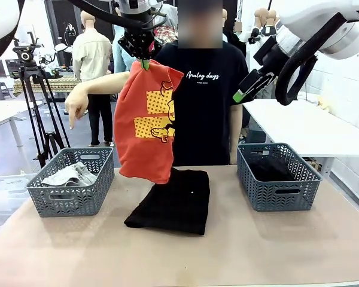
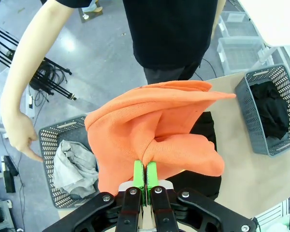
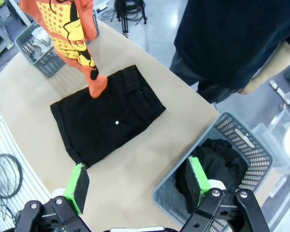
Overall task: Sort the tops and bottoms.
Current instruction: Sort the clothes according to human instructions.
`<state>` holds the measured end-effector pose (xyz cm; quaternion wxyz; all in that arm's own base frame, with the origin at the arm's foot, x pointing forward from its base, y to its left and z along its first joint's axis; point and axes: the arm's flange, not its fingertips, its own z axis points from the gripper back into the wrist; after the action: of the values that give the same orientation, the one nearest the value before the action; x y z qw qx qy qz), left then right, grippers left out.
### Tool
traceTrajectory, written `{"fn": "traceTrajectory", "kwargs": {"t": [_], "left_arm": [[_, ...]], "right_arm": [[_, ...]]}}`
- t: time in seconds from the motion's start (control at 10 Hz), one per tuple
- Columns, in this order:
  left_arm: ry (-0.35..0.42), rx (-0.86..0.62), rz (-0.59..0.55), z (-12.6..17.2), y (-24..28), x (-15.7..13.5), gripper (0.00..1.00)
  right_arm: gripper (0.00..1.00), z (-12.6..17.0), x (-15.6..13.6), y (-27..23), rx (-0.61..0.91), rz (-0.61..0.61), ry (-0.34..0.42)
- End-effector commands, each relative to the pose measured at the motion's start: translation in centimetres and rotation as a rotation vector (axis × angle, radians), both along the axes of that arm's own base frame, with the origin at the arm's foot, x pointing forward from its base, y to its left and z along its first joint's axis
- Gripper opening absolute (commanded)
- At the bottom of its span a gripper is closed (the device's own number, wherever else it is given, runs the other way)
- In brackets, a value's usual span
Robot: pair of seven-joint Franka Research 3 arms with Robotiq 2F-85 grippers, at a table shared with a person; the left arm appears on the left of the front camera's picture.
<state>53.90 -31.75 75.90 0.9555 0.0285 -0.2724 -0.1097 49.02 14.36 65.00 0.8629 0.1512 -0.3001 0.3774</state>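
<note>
My left gripper is shut on the orange top, which hangs high above the table's middle with its yellow dotted patch showing. In the left wrist view the green pads pinch a fold of this orange top. Below it, black bottoms lie folded flat on the table, a small white button visible. A grey-white top lies in the left basket. Another black garment lies in the right basket. My right gripper hovers open above the right basket, nothing between its fingers.
A person in a black T-shirt stands at the far edge. One hand points down toward the left basket. A tripod stands behind the left basket, and a white table is at the right.
</note>
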Motion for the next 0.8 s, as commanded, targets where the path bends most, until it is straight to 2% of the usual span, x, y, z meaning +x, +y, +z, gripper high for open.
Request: {"fn": "traceTrajectory", "kwargs": {"t": [0.0,0.2,0.4,0.5,0.7], "left_arm": [[0.0,0.0,0.0,0.0,0.0,0.0,0.0],[-0.07,-0.029,-0.006,2.9,3.3,0.3,0.0],[-0.127,-0.024,0.042,5.8,6.6,0.3,0.0],[-0.159,0.004,0.078,6.4,8.3,0.2,0.0],[-0.121,0.064,0.191,4.7,12.1,0.2,0.0]], "right_arm": [[1.0,-0.1,-0.1,0.0,-0.001,0.0,0.001],[1.0,-0.1,-0.1,0.0,-0.001,0.0,0.001],[1.0,-0.1,-0.1,0.0,-0.001,0.0,0.001],[1.0,-0.1,-0.1,0.0,-0.001,0.0,0.001],[1.0,-0.1,-0.1,0.0,-0.001,0.0,0.001]]}}
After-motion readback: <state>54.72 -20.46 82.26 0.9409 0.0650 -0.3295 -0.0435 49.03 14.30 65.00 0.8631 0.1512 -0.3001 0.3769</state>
